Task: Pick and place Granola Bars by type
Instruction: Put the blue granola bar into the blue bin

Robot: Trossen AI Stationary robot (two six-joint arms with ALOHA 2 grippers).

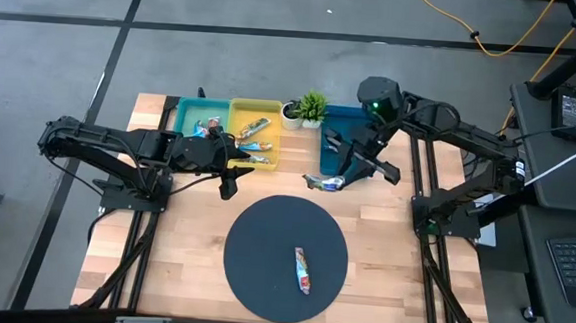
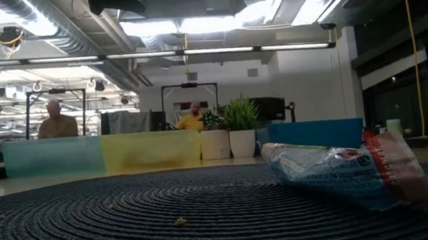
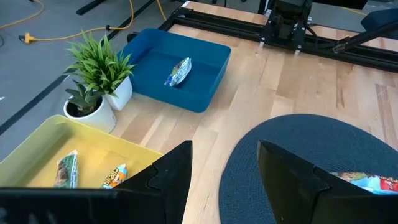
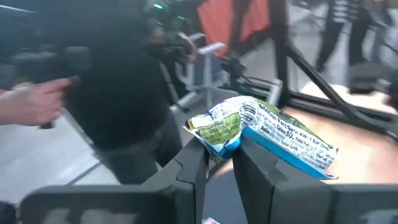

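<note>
Wood table (image 1: pixel 191 266): dark round mat (image 1: pixel 284 258), 3 bins, potted plants (image 1: pixel 305 109).

Open workshop, grey floor, ceiling strip lights

Grey concrete floor (image 1: pixel 64 58) with dark seam lines; yellow cable (image 1: pixel 496 39) snaking across it near the far edge. Desk (image 1: pixel 564 229) with keyboard (image 1: pixel 574 261) beside the table. Low view: exposed ducts (image 2: pixel 55 25), bright ceiling lights (image 2: pixel 181 25), white back wall (image 2: pixel 305 87), two people (image 2: pixel 56 119) seated at distant workstations.
</note>
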